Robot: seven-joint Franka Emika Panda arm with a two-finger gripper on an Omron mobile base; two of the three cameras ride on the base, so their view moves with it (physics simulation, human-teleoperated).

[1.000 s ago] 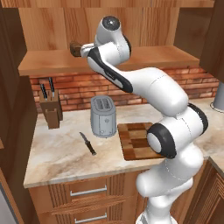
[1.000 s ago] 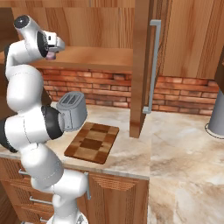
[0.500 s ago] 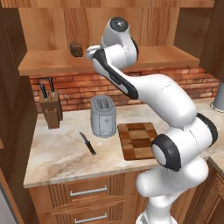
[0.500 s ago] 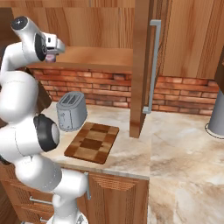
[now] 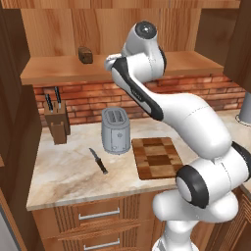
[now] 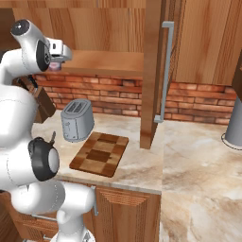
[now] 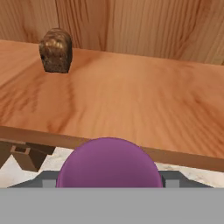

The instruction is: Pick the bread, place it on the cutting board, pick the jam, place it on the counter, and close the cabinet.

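Cabinet (image 6: pixel 152 71) stood open. The arm had pulled back from its shelf over the counter (image 5: pixel 63 171); board (image 5: pixel 157 157) was bare. Gripper (image 7: pixel 109 177) pinched the jam (image 7: pixel 109 162), off the shelf. Bread (image 7: pixel 55 50) sat on the shelf, unpicked.
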